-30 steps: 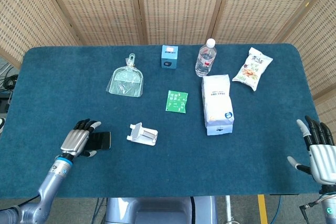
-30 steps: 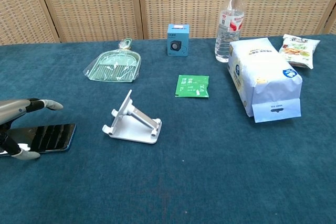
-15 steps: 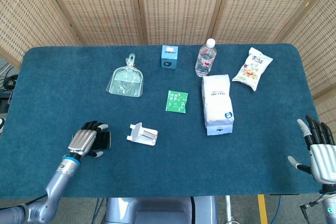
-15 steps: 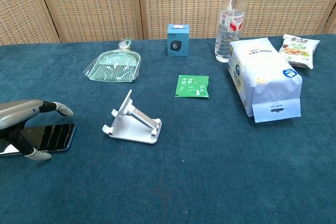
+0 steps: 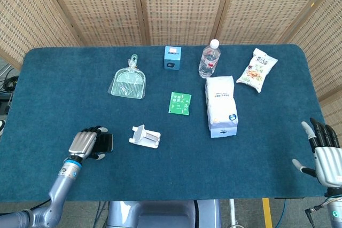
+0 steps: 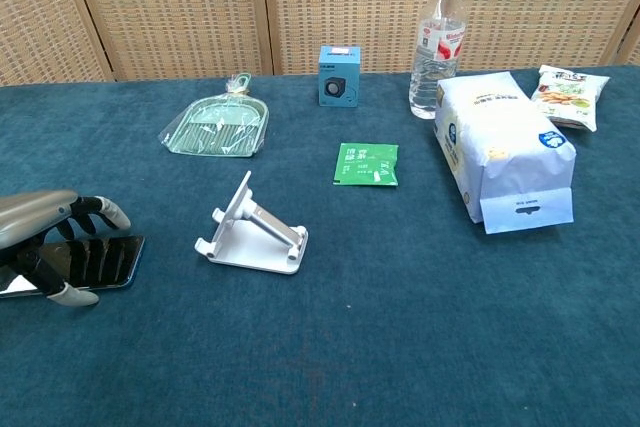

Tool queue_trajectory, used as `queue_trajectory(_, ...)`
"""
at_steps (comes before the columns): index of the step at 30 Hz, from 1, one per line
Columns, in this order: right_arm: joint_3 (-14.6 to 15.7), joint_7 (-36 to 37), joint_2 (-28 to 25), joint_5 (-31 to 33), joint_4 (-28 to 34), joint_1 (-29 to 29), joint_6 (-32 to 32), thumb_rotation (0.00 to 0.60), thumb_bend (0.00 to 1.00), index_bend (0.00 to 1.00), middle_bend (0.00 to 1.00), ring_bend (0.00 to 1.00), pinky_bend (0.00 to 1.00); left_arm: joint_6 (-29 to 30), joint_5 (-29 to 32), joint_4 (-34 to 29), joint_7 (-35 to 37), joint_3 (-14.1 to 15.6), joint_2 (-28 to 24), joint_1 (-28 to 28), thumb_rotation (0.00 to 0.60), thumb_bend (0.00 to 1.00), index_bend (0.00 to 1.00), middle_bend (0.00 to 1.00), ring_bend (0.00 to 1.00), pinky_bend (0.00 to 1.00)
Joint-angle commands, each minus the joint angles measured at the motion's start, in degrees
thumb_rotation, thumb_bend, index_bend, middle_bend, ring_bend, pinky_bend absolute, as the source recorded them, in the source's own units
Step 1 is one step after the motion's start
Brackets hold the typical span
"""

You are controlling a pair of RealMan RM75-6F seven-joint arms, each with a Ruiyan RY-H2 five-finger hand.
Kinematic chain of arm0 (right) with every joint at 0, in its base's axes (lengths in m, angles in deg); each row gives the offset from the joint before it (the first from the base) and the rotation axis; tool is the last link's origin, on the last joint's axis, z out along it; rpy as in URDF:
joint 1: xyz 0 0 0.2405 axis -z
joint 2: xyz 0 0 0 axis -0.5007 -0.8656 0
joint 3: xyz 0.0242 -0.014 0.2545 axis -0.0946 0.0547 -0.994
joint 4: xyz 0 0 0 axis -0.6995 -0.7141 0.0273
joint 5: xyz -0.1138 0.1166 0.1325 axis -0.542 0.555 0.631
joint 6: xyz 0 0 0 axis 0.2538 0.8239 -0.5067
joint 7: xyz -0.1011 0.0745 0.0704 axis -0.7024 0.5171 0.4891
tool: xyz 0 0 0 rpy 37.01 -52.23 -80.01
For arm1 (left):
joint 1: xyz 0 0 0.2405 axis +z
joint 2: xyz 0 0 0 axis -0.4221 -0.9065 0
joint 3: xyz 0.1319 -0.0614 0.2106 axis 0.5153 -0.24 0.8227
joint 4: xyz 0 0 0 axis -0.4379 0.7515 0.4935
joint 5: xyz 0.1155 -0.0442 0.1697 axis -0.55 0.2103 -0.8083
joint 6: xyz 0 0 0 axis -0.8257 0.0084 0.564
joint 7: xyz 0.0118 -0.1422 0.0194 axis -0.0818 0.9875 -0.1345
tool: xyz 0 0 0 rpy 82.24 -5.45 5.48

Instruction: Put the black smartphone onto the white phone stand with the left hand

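Note:
The black smartphone (image 5: 107, 142) (image 6: 112, 258) lies flat on the blue table cloth at the front left. My left hand (image 5: 85, 143) (image 6: 45, 235) covers its left part, with the fingers curled down onto the screen and the thumb against the near edge. The white phone stand (image 5: 144, 136) (image 6: 250, 229) sits just right of the phone, nothing on it. At the table's front right corner my right hand (image 5: 323, 154) holds nothing, its fingers spread; only the head view shows it.
A green dustpan in a bag (image 5: 129, 83), a small blue box (image 5: 172, 57), a water bottle (image 5: 209, 59), a green packet (image 5: 180, 103), a white bag (image 5: 220, 106) and a snack bag (image 5: 257, 69) lie across the back and middle.
My left hand's fingers have curled down from straight above the phone onto its screen, and the hand has shifted slightly right. The phone, the stand and my right hand have stayed put.

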Motion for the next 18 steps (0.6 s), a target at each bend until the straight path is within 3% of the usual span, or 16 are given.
queue_trajectory(1, 0.0, 0.1, 0.0, 0.0, 0.0, 0.0, -0.1, 0.6, 0.0, 0.0, 0.0, 0.0, 0.0, 1.6, 1.1, -0.3, -2.3, -0.1, 0.8, 0.2, 0.6, 0.13, 0.26, 0.27, 0.27, 0.27)
queue_trajectory(13, 0.0, 0.2, -0.1, 0.0, 0.0, 0.0, 0.0, 0.6, 0.0, 0.0, 0.0, 0.0, 0.0, 3.2, 4.7, -1.0, -7.9, -0.1, 2.4, 0.0, 0.6, 0.14, 0.3, 0.3, 0.3, 0.28)
queue_trajectory(18, 0.0, 0.3, -0.1, 0.0, 0.0, 0.0, -0.1, 0.6, 0.0, 0.0, 0.0, 0.0, 0.0, 3.7, 5.5, -1.0, -9.1, -0.1, 2.9, -0.1, 0.6, 0.17, 0.35, 0.37, 0.39, 0.35)
